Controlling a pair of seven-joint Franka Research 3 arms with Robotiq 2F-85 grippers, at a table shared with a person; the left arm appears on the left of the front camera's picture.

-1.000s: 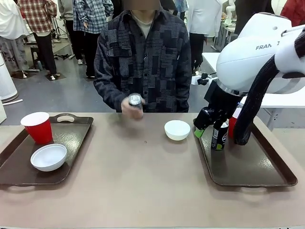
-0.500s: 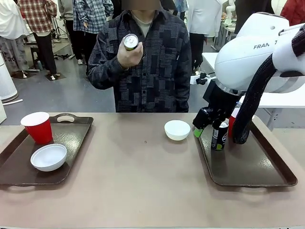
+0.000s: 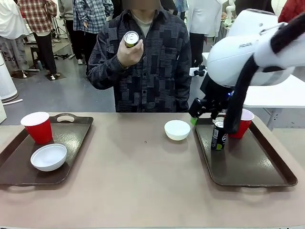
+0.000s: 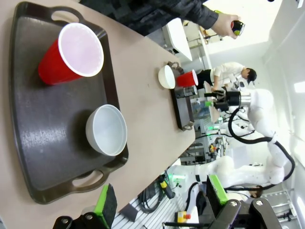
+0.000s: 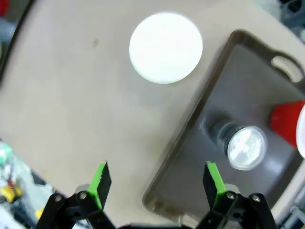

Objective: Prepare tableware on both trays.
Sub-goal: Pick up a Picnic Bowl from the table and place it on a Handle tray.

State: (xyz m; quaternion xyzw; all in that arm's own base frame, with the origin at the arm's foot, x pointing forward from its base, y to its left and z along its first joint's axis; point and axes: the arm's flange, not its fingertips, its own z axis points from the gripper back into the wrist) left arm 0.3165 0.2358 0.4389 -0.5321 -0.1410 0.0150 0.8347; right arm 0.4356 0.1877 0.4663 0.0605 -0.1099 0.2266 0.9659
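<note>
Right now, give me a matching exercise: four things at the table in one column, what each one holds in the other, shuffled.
1. person's hand
2. left tray
3. right tray
4. right gripper

a. plastic cup and standing can
b. nothing, open
c. raised can
d. red cup and white bowl

Pairs: 1-c, 2-d, 3-a, 4-b

No text legible for certain. Small dark lettering on white arm shell (image 3: 240,52), too blurred to read. Light print w/ some green on dark can (image 3: 218,137), standing on right tray (image 3: 248,164), brand not readable either.
</note>
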